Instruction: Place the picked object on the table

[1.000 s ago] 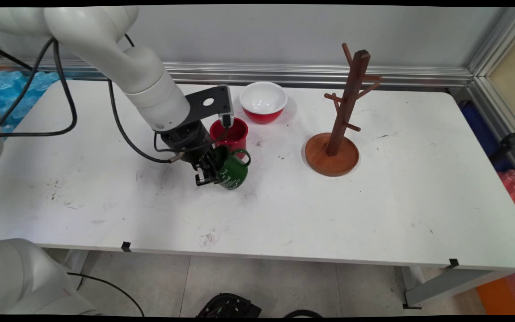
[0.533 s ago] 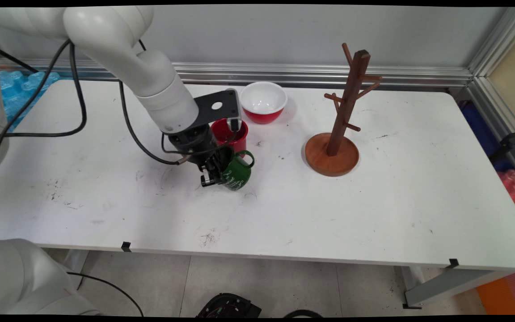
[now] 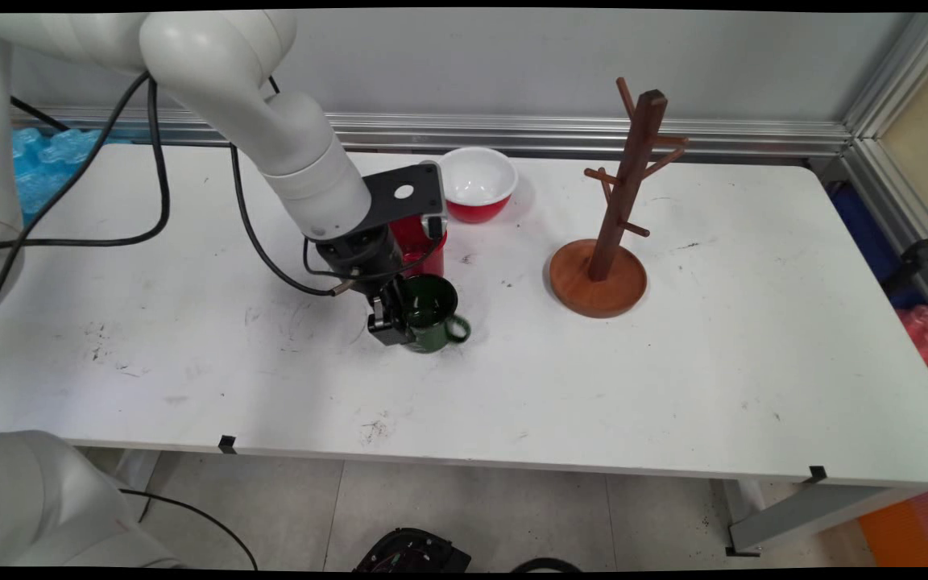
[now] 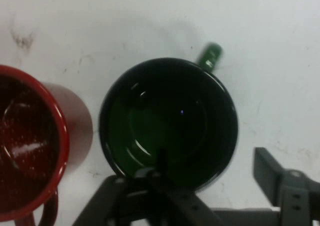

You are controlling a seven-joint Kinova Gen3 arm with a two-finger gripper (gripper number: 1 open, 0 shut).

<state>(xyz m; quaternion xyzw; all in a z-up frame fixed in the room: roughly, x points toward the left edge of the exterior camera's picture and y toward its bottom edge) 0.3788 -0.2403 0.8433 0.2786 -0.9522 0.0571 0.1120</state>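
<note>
"While the white arm leans down over the desk [image 3: 673, 387], what is at its pincer [image 3: 391, 318]?" asks the first speaker.

"A green mug [image 3: 432, 318], upright on the desk directly beneath it," says the second. "The pincer is spread, not clamped. In the hand view one finger [image 4: 160, 161] dips inside the mug's rim and the other stands outside, with a sliver of desk showing between it and the mug. The mug's handle [image 4: 210, 56] points away, on the far side from the fingers."

"How would that hold be handled well?"

"Judging from the pictures, only the thin wall lies between the fingers. They would need to meet it squarely and clear of the handle, or the mug could tip."

"And how many things are there?"

"Two mugs: the green one, and a red mug [image 3: 425, 250] just behind the pincer, close beside the green. One red bowl [image 3: 476, 181] with a white inside lies farther behind. One wooden mug tree [image 3: 623, 201] stands well apart to the side, its pegs bare."
</note>
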